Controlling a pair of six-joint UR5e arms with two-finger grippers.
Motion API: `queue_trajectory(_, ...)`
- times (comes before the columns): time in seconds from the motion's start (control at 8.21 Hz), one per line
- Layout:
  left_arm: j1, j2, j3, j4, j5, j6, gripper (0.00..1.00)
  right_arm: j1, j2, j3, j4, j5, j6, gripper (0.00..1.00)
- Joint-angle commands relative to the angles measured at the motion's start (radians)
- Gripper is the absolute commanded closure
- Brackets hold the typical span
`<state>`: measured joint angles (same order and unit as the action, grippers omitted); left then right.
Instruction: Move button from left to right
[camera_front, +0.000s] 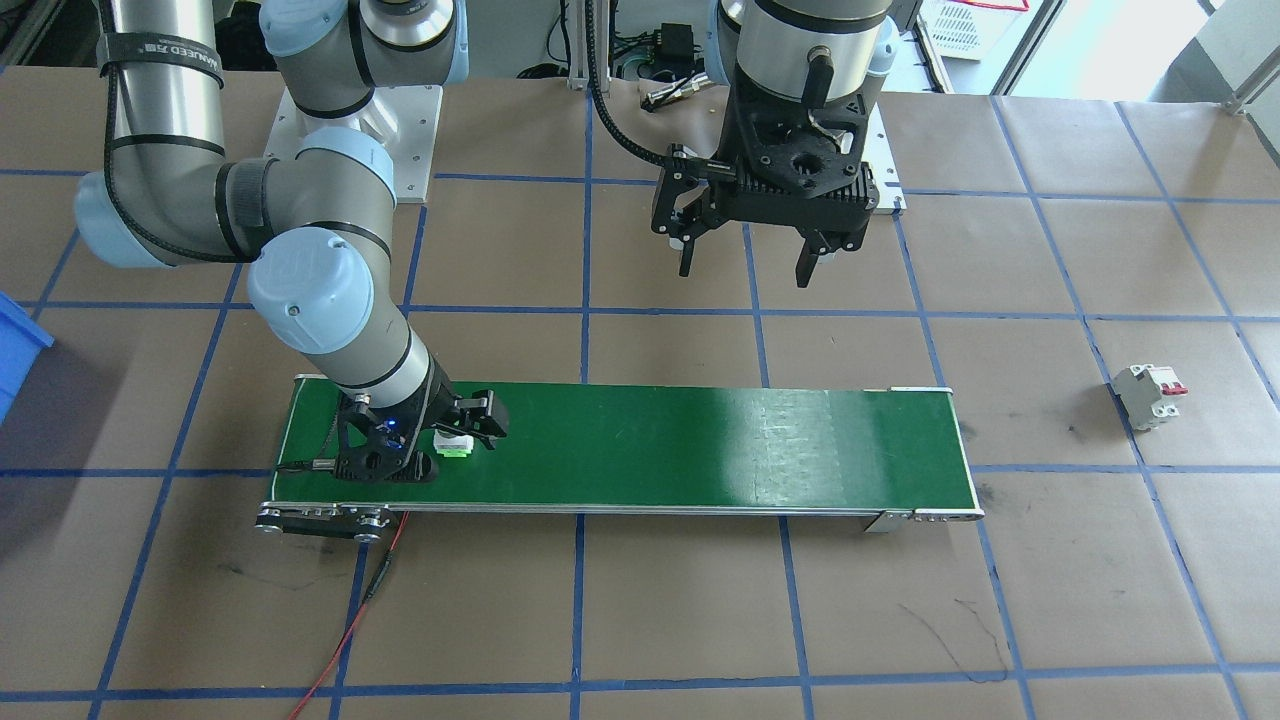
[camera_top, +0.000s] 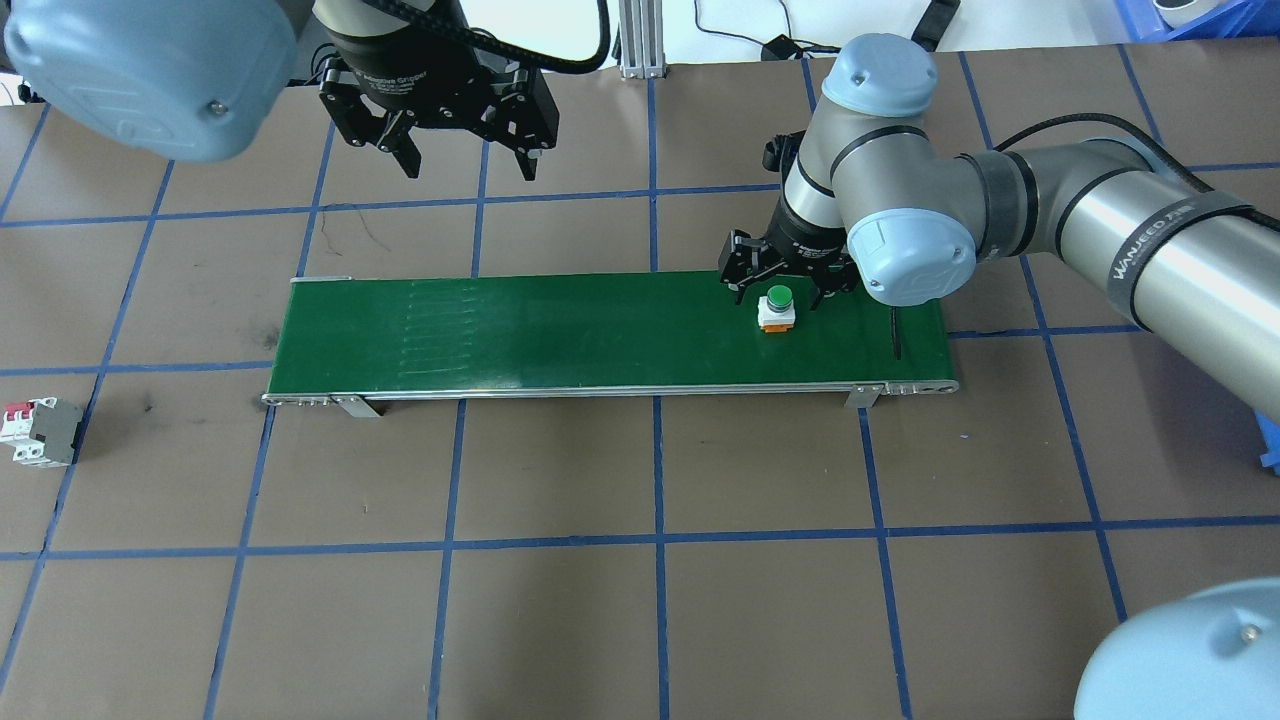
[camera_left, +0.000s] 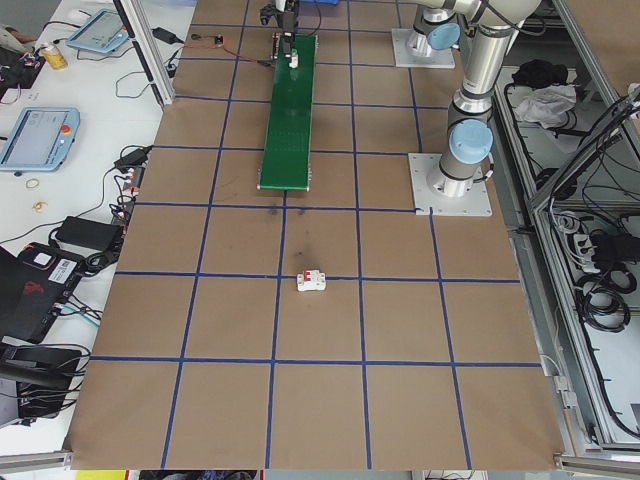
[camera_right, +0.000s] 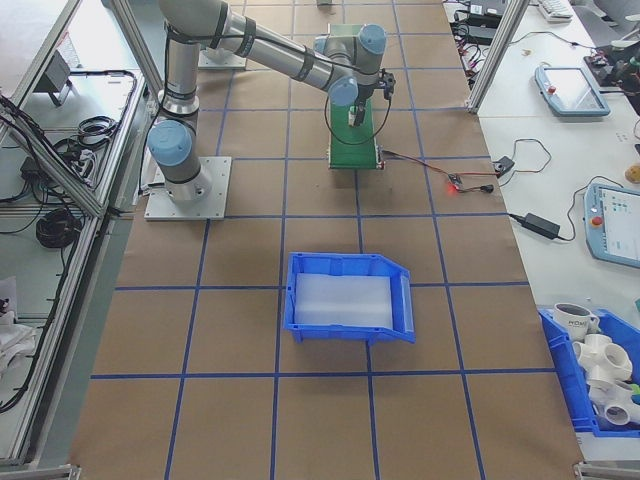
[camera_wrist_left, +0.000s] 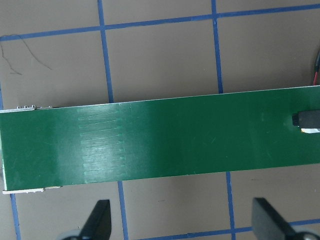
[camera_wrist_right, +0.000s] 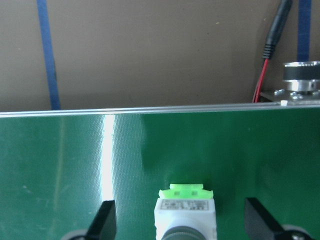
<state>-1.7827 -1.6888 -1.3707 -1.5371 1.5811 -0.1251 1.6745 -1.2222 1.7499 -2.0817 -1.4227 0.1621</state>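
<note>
Standing on the smooth green belt (camera_top: 600, 330) near its right end, the button (camera_top: 777, 308) shows us a round green cap on a boxy white body. Our right gripper (camera_top: 785, 287) sits around it with fingers spread wide, not squeezing. Our left gripper (camera_top: 462, 165) hangs open over the brown paper table (camera_top: 640, 560) with blue tape squares. One arm strap reads "WANJEED".
</note>
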Motion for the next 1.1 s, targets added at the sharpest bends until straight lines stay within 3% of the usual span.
queue_trajectory(0.0, 0.0, 0.003, -0.001, 0.0, 0.0, 0.001, 0.0, -0.016, 0.003, -0.001, 0.017, -0.099, -0.107, 0.89)
queue_trajectory(0.12, 0.0, 0.003, -0.001, 0.0, 0.0, 0.001, 0.0, -0.05, -0.005, -0.001, 0.022, -0.099, -0.128, 1.0)
queue_trajectory(0.24, 0.0, 0.003, 0.001, 0.0, 0.0, 0.001, 0.0, -0.088, -0.022, -0.006, 0.05, -0.11, -0.174, 1.0)
queue_trajectory(0.49, 0.0, 0.003, -0.001, 0.0, 0.0, 0.001, 0.0, -0.162, -0.069, -0.058, 0.106, -0.22, -0.392, 1.0)
queue_trajectory(0.73, 0.0, 0.003, 0.001, 0.0, 0.0, -0.001, 0.0, -0.307, -0.139, -0.095, 0.179, -0.292, -0.79, 1.0)
queue_trajectory(0.97, 0.0, 0.003, -0.001, 0.0, 0.0, -0.001, 0.0, -0.465, -0.198, -0.096, 0.187, -0.308, -1.202, 1.0)
